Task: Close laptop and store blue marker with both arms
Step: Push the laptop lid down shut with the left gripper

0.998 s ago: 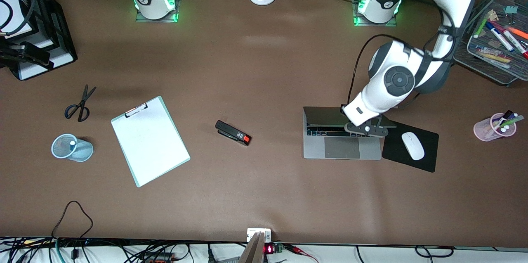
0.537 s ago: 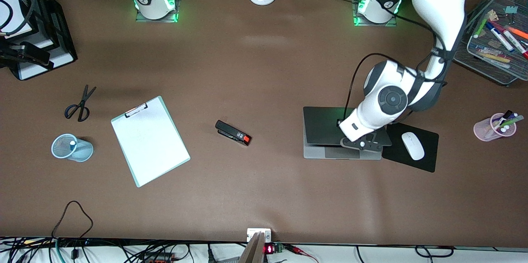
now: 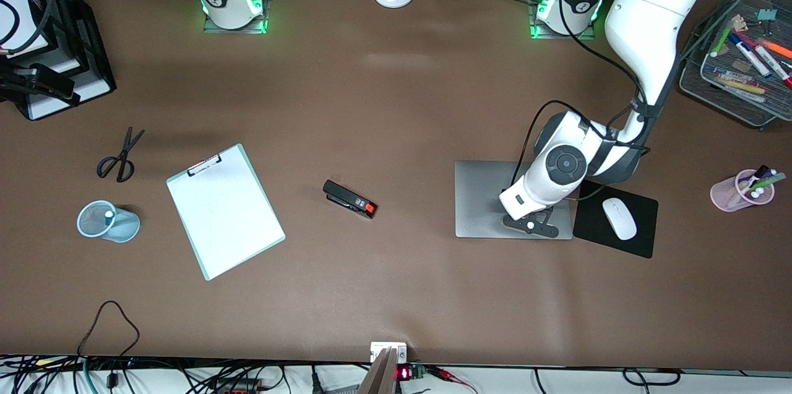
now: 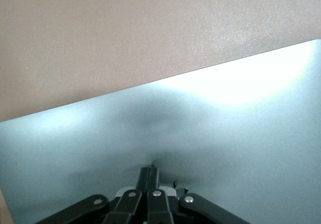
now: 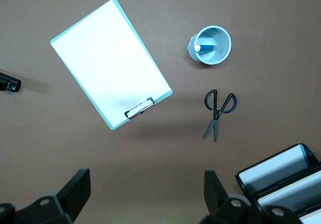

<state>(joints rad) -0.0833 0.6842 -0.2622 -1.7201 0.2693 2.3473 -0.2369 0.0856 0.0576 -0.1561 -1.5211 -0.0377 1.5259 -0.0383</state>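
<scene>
Pressed flat on the lid of the laptop [image 3: 489, 196], my left gripper [image 3: 529, 225] had its fingers [image 4: 149, 176] drawn together, holding nothing. The laptop lay shut. At its 3 o'clock, touching its edge, sat the black mouse pad [image 3: 643, 245] with the white mouse [image 3: 619, 218]; farther at 3 o'clock stood the pink cup [image 3: 730, 193]. At 9 o'clock lay the stapler [image 3: 349, 198], apart. My right gripper [image 5: 145, 196] waited high over the clipboard [image 5: 110, 63] and scissors [image 5: 218, 111], fingers spread wide. The blue marker [image 5: 204, 48] stood in the blue mesh cup [image 5: 220, 53].
</scene>
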